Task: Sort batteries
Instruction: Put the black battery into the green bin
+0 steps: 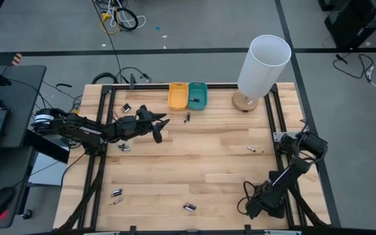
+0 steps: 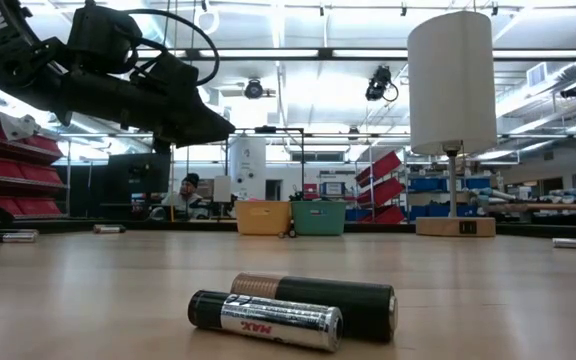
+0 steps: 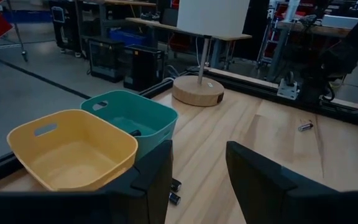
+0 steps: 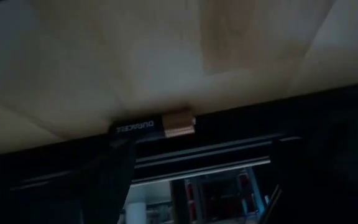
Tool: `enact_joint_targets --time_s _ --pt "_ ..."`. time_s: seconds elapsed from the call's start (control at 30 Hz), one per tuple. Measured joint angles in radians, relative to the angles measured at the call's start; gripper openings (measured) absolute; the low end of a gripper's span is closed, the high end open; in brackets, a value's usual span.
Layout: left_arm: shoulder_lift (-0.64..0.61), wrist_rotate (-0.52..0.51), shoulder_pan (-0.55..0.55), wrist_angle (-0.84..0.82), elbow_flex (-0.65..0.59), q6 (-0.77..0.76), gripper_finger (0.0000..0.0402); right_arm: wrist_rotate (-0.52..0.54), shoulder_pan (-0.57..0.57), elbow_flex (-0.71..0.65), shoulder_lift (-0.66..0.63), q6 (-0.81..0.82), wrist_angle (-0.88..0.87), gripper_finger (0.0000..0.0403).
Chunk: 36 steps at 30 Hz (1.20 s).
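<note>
Small dark and silvery batteries lie scattered on the wooden table: two [image 1: 188, 117] just in front of the trays, others at the left [image 1: 124, 147], the right [image 1: 251, 149] and along the near edge [image 1: 189, 207]. One dark battery [image 1: 194, 99] lies in the teal tray [image 1: 198, 95], next to the yellow tray [image 1: 177, 96]. My left gripper [image 1: 158, 127] hovers open above the table, short of the trays; in the left wrist view its fingers [image 3: 197, 180] are apart with nothing between them. My right gripper [image 1: 253, 205] rests folded at the near right corner, open, with a copper-topped battery [image 4: 154, 127] before its fingers.
A white lamp [image 1: 261, 65] on a round wooden base stands at the far right, beside the teal tray. Black frame rails [image 1: 286, 117] run along the table's sides. Two batteries [image 2: 288, 310] lie close to the low camera. A person sits far off in the room [image 2: 186, 192].
</note>
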Motion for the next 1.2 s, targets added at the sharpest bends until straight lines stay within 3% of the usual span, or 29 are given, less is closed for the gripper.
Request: enact_joint_targets --time_s 0.27,0.63,0.87,1.2 --pt "0.000 0.000 0.000 -0.001 0.000 0.000 0.0165 -0.039 -0.013 0.000 0.000 0.042 0.025 0.0397" --pt "0.000 0.000 0.000 -0.002 0.000 0.000 0.0165 0.017 -0.014 0.001 0.000 0.137 0.120 0.0399" --pt "0.000 0.000 0.000 -0.002 0.000 0.000 0.0165 0.025 0.029 0.000 0.000 0.070 0.061 0.0400" --pt "0.000 0.001 0.000 -0.002 0.000 -0.001 0.0165 0.030 0.084 0.004 -0.003 0.074 0.112 0.0399"
